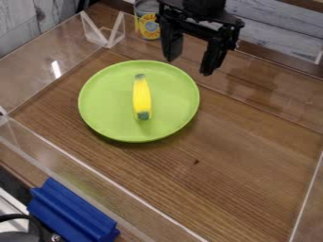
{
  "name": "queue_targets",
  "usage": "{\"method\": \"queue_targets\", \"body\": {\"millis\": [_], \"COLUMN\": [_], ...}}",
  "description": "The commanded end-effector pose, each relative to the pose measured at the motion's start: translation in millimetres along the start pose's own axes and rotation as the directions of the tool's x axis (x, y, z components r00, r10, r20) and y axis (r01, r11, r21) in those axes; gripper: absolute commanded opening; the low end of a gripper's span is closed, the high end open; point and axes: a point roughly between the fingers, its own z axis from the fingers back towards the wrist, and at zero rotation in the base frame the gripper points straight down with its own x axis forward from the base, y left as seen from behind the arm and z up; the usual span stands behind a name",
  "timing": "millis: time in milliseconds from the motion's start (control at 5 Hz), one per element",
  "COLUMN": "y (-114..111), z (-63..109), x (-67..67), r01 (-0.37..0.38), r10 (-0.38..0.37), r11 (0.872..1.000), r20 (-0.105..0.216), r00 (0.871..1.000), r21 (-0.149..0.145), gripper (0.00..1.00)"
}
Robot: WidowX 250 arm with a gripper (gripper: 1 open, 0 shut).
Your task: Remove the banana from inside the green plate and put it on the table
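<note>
A small yellow banana (143, 98) with a dark greenish tip lies near the middle of the round lime-green plate (101, 109), which rests on the dark wood-grain table (233, 156). My black gripper (191, 50) hangs at the back of the table, above and behind the plate's far right rim. Its two fingers (212, 57) stand wide apart with nothing between them, and it touches neither the banana nor the plate.
Clear acrylic walls (76, 161) border the table. A yellow-labelled can (149, 21) stands at the back just left of the gripper. A blue ridged block (70, 216) lies outside the front wall at the lower left.
</note>
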Motion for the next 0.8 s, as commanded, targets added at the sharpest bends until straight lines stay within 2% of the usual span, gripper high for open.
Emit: {"method": "queue_targets", "body": {"millis": [0,400,600], "y": [7.2,39.0,54.0], "z": [-6.7,-15.6,-22.0], "x": [-2.0,-10.2,-12.1], "r01": [-0.036,-0.190,-0.227], "r10": [0.036,0.191,0.230], "r11": [0.999,0.980,0.971], "r20": [-0.010,0.014,0.027], "r00": [0.999,0.982,0.973], "r21": [-0.008,-0.055,-0.070], "gripper": [1.00,1.00,1.00]}}
